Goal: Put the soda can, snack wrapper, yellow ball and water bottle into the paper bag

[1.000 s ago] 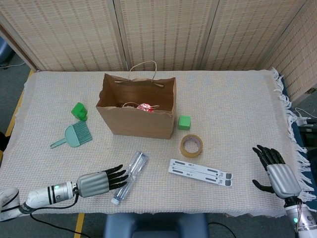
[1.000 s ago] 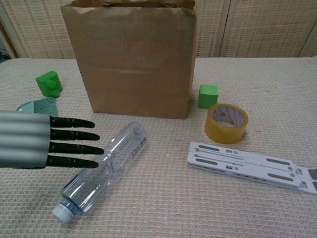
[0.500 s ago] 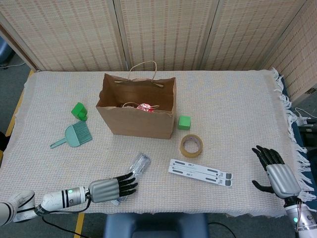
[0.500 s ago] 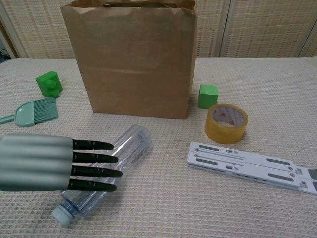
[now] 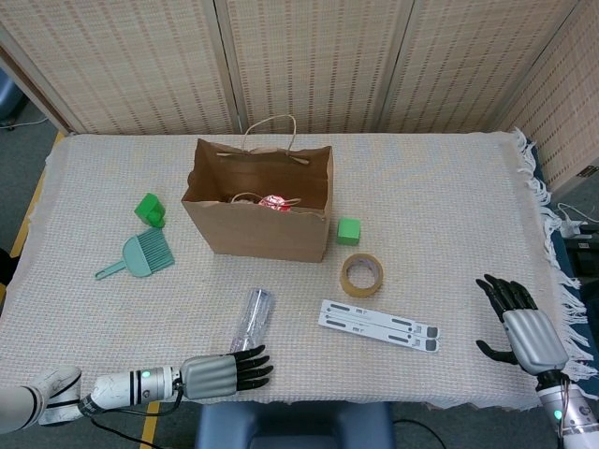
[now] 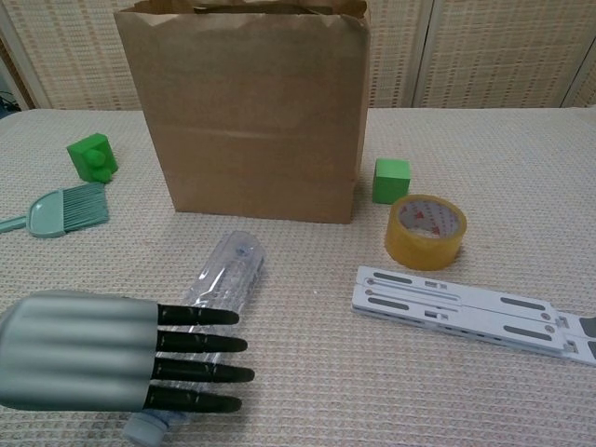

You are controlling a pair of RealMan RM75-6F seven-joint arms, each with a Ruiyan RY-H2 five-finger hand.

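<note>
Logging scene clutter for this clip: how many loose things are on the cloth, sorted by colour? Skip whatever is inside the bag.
Green: 3, block, toy, brush
Brown: 1, bag
Clear: 1, bottle
Tan: 1, tape
White: 1, stand
Total: 7

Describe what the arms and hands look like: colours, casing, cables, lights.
Both hands match: ribbed silver-grey backs, slim glossy black fingers. The left hand sits on a white and silver forearm with black rings and a small green light near the wrist; a dark cable trails beneath it. The right hand has a grey wrist section with a green light too. No sleeves.
</note>
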